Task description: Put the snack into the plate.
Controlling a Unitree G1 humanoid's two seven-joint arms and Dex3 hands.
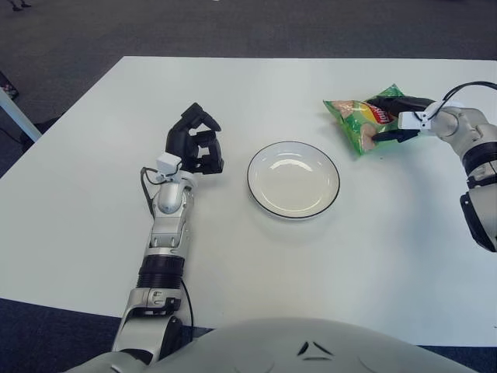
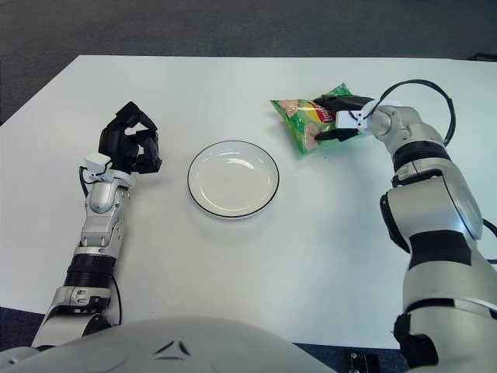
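The right hand (image 1: 396, 118) spreads its fingers over the snack bag (image 1: 359, 122), right of and beyond the plate (image 1: 293, 179); the left hand (image 1: 194, 141) sits curled, left of the plate.

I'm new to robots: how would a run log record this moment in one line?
right hand: open around snack bag | plate: empty | left hand: idle, left of plate

bare table (image 1: 373, 225) between snack (image 1: 359, 124) and plate (image 1: 293, 179)
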